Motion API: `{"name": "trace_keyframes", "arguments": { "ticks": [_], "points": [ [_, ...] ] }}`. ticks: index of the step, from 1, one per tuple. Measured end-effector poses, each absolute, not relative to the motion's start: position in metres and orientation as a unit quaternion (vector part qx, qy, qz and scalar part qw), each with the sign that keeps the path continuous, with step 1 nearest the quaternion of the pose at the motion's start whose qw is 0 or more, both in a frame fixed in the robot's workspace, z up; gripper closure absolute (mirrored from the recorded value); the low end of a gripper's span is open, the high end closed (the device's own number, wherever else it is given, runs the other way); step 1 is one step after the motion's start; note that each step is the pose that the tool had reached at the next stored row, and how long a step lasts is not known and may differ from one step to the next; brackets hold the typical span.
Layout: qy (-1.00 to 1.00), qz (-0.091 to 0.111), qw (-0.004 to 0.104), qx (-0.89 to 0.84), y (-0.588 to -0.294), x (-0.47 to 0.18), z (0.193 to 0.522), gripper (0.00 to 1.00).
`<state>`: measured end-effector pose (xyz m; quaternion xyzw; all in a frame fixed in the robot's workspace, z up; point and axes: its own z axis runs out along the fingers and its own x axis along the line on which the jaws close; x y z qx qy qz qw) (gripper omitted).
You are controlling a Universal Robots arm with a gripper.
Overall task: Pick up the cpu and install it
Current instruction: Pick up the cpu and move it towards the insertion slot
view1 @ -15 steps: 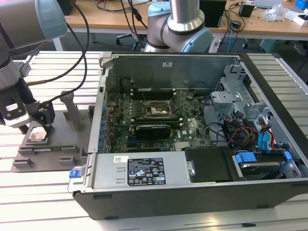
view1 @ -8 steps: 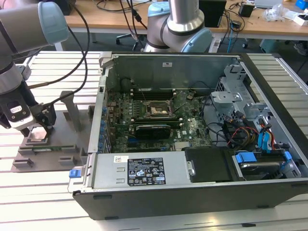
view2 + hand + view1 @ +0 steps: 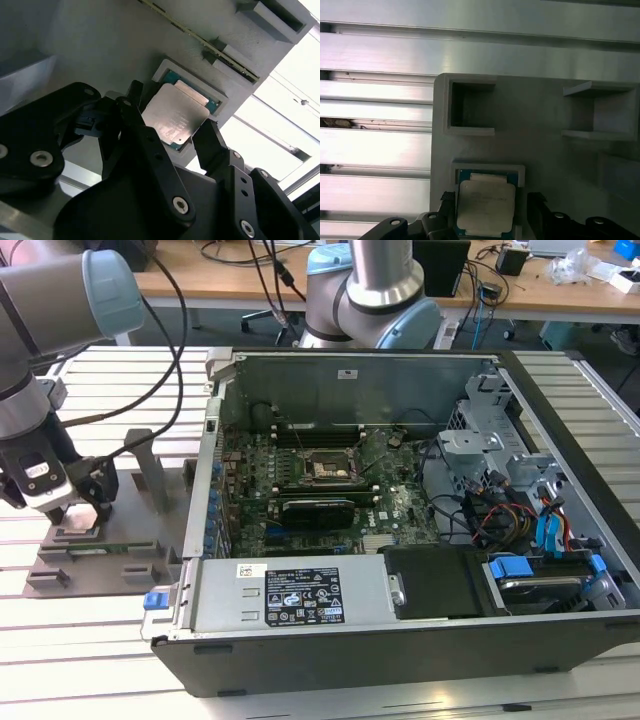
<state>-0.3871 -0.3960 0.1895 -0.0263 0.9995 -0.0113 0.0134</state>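
- At the exterior view's left, our gripper (image 3: 82, 514) holds its fingers apart astride the cpu (image 3: 175, 119) in its grey holder (image 3: 162, 66).
- Closing off-centre, we could tilt it.

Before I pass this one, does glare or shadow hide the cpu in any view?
No. In the second wrist view the table slats wash out to white and the gripper's fingers go near-black, but the cpu shows a soft sheen only. In the first wrist view the slats glare; the cpu is evenly lit. The exterior view has flat light.
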Motion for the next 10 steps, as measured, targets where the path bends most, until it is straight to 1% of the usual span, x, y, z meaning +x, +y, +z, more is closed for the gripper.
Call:
{"name": "trace_keyframes", "arguments": {
  "ticks": [8,9,10],
  "points": [
    [1.000,-0.011,0.013,-0.026,-0.3960,-0.3891,0.1880,0.32],
    [1.000,-0.011,0.013,-0.026,-0.3960,-0.3892,0.1880,0.40],
    [1.000,-0.011,0.013,-0.026,-0.3960,-0.3892,0.1881,0.45]
  ]
}}
